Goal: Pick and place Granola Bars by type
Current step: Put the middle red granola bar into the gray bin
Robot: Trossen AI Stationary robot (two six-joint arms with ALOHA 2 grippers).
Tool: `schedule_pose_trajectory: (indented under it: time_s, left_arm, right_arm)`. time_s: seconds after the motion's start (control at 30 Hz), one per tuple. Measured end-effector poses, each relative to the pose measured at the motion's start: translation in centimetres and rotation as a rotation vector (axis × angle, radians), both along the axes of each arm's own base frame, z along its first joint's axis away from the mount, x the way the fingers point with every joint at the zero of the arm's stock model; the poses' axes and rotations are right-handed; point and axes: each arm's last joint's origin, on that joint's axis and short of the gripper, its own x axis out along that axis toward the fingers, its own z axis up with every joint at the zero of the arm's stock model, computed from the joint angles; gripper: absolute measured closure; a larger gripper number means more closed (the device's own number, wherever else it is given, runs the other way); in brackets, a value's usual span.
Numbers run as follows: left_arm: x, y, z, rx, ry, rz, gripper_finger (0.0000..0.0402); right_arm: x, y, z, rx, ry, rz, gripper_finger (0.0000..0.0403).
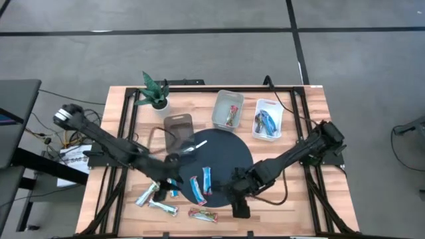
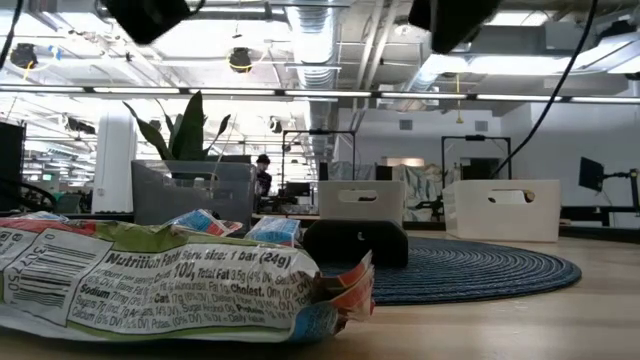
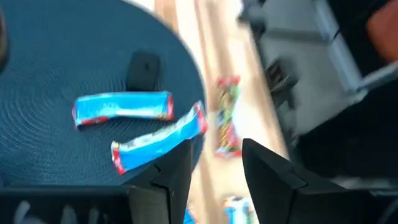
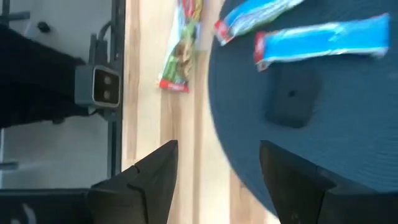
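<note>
Two white bins [image 1: 226, 109] — each holding Granola Bars [image 1: 232, 115].

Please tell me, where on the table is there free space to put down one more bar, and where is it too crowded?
Free: the far half of the round dark mat, in front of the two white bins, and the bare wood of the table at its near right corner. Crowded: the near left, where wrapped bars cluster around the left gripper and the right gripper.
</note>
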Motion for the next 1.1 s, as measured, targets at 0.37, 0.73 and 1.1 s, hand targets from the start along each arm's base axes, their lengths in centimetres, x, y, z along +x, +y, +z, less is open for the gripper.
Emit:
schedule_pose_trajectory:
  time_s: [0.37,0.73,1.1]
  left_arm:
    - [5.3,-2.2,-5.9,0.543,0.262,-0.175,0.0268]
    - [8.0,-2.1,-7.7,0.636,0.295,-0.324,0.0241]
    - [9.5,-2.0,-10.4,0.594,0.314,-0.394,0.0223]
  right_arm:
    - [-2.6,-2.7,5.3,-0.085,-0.139,-0.114,0.0189]
    - [-3.5,-3.9,6.2,-0.115,-0.122,-0.163,0.0189]
    - [-3.9,-3.8,6.1,-0.128,-0.099,-0.155,0.0189]
